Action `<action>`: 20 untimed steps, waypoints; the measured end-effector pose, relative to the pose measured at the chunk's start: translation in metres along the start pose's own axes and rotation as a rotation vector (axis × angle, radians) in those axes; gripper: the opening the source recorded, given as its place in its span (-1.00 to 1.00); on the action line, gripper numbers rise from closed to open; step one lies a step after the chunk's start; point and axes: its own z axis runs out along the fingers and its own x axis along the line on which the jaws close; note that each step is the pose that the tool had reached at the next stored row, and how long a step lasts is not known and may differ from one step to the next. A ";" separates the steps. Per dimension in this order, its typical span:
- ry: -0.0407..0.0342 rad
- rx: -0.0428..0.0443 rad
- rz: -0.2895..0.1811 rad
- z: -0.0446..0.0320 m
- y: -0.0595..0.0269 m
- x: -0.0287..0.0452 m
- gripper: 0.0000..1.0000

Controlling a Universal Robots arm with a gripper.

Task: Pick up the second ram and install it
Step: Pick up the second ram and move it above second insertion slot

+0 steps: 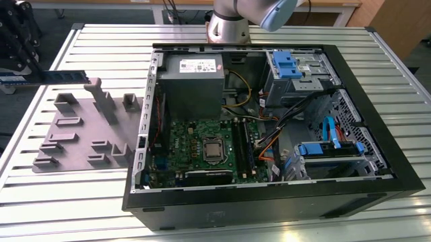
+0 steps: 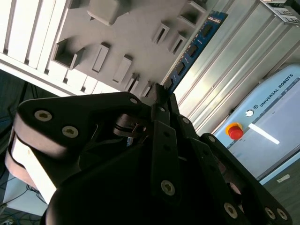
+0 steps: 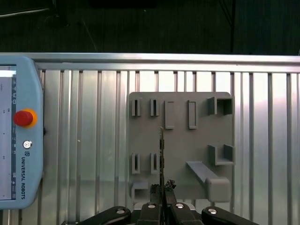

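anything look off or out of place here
Nothing looks damaged, spilled or askew. The one thing not seated anywhere is the ram. It is clamped in the gripper and held on edge over the grey holder, beside the open case. That fits the job.

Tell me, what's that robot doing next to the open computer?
The robot arm holds a blue ram, with its jaws shut on the middle of it. The ram hangs in the air over the grey tray, beside the open computer. It is not yet in the green board inside.
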 end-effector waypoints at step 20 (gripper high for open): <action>0.0000 0.0000 0.000 -0.0005 -0.0280 -0.0001 -0.73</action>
